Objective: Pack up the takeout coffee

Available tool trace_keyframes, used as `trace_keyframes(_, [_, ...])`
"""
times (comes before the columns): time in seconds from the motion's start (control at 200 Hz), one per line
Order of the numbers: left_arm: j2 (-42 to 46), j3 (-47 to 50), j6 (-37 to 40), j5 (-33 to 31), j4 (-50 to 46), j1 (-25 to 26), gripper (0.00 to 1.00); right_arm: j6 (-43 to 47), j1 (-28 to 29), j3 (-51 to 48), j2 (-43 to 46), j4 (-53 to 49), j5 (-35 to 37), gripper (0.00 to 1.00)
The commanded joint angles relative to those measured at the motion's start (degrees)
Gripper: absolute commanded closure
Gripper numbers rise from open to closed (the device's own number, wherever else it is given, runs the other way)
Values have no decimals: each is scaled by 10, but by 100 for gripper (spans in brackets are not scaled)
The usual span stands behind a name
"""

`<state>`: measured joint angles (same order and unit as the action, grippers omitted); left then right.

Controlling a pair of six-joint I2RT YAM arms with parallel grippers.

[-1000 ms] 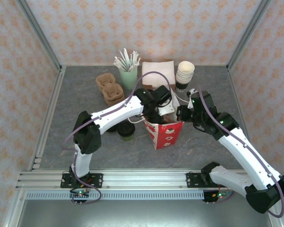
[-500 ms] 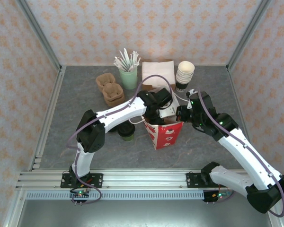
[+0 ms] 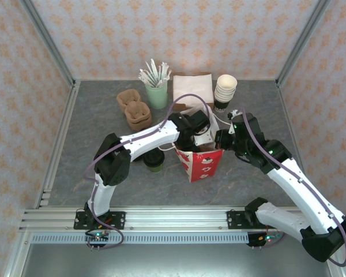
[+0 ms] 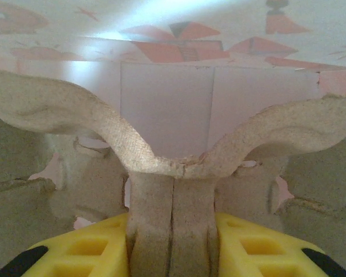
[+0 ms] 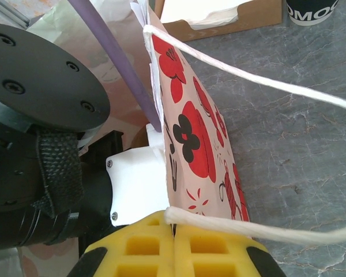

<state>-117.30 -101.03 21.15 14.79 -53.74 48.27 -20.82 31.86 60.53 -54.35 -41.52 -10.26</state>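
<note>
Holding the carrier [image 4: 173,167] in the bag's mouth; coffee not yet packed

Your left jaws, part open, pinch the carrier's middle rib inside the bag [image 3: 203,164]; your right jaws are closed tight on the bag's rim beside the string handle [image 5: 248,72], keeping the mouth open; the coffee [image 3: 154,158] stands lidded on the surface [image 3: 92,127] just left of the bag, under the left arm [image 3: 144,138]. Watch the carrier's wings; pushed down, they could snag the paper walls and tear or tip the bag; a slipped rim would let the mouth fold shut; a low forearm swing could knock the coffee over. You have bare surface to the left and on the near side; the cups [image 3: 225,91] and napkins [image 3: 192,86] crowd the back.
</note>
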Motion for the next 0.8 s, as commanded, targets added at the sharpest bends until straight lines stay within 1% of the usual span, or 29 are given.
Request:
trace_keyframes(0.0, [-17, 11, 13, 15, 16, 2, 64, -6, 5, -4, 15, 30, 11, 100])
trace_keyframes(0.475, [-36, 20, 13, 14, 33, 2, 62, -12, 4, -13, 17, 29, 9, 100])
trace_keyframes(0.796, [-36, 19, 9, 18, 41, 2, 58, -13, 6, -15, 20, 29, 8, 100])
